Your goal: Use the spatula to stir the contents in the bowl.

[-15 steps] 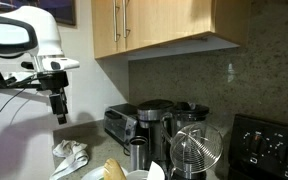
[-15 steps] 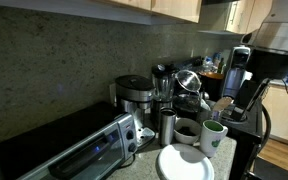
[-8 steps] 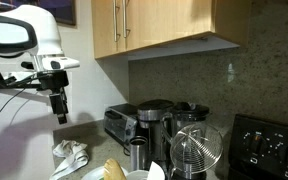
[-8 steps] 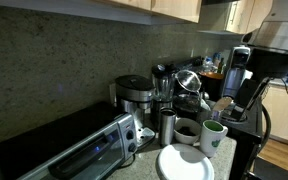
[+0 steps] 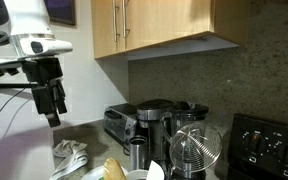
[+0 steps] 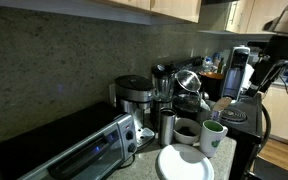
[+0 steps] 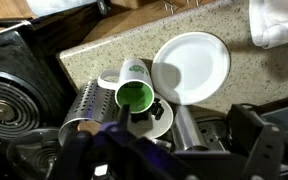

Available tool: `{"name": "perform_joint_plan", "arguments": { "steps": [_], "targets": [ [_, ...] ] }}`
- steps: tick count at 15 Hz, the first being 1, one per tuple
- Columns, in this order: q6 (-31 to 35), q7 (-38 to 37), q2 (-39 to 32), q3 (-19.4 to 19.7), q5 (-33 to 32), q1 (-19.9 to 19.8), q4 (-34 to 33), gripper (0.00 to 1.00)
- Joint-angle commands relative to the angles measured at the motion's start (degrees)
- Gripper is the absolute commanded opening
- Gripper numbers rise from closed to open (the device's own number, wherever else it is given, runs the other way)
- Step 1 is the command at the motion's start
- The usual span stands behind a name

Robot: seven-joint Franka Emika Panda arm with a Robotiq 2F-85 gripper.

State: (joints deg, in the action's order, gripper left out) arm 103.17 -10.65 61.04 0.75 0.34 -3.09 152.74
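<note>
Low on the speckled stone counter (image 7: 174, 22), the bowl (image 7: 191, 67) shows as a smooth, white, thin-rimmed round just beside a white cup (image 7: 136, 92) with a green inside, whose green print is too small to read. A wire-ribbed glass carafe (image 5: 194, 150) and a brushed steel cup (image 5: 137, 153) stand near, while the spatula (image 5: 114, 170), a blunt, yellowish-tan, wood-coloured piece, appears at the bottom edge of an exterior view, just beside the bowl's rim. The glossy white arm (image 5: 29, 20) is raised well above the counter and off to the side of the bowl, its black gripper (image 5: 52, 112) hanging straight down with jaws spread wide and nothing between them.
</note>
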Motion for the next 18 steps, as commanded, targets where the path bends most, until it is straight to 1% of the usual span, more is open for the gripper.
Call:
{"name": "perform_joint_plan", "arguments": {
  "steps": [1, 2, 5, 8, 10, 18],
  "targets": [
    [0.26, -1.91, 0.47, -1.74, 1.99, -1.25, 0.46, 1.0],
    [0.4, -3.09, 0.67, -2.99, 2.33, -1.02, 0.74, 1.0],
    [0.4, -2.68, 0.64, -2.91, 2.25, -1.3, 0.73, 1.0],
    [0.39, -2.4, 0.63, -1.88, 2.37, -1.48, 0.73, 1.0],
    [1.07, -1.79, -0.55, -1.0, 1.14, -2.57, -0.35, 1.0],
    [4.93, 0.47, -5.25, 7.05, -7.24, -10.51, -6.46, 1.0]
  ]
}}
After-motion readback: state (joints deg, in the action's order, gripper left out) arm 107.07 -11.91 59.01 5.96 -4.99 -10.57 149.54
